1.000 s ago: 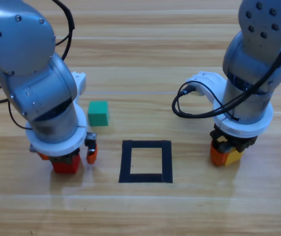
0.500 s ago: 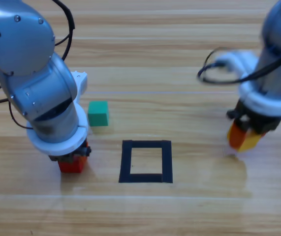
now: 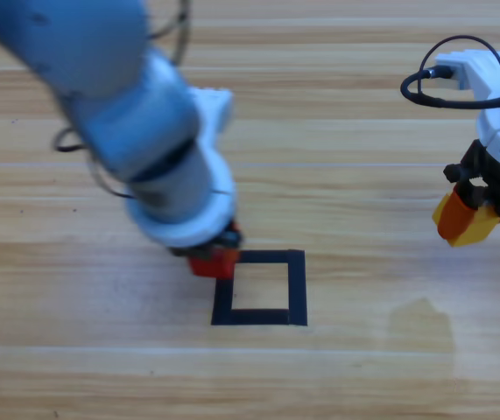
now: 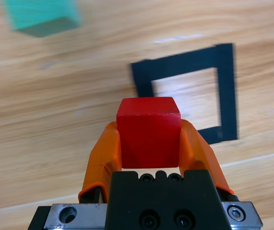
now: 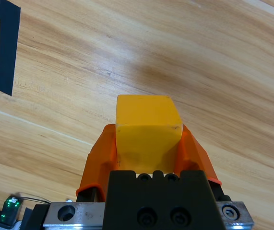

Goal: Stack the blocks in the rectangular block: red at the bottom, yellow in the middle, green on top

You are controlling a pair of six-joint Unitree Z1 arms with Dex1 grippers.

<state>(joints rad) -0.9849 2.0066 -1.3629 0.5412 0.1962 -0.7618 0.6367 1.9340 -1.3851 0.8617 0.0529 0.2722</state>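
High view, left claw carried red cube to tape square's corner

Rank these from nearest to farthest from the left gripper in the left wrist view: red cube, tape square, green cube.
1. Red cube: clamped in the left gripper.
2. Tape square: just beyond the cube, toward upper right.
3. Green cube: farthest, at the upper left corner.

Green cube blurred, cut by the left wrist view's top edge, hidden from above.
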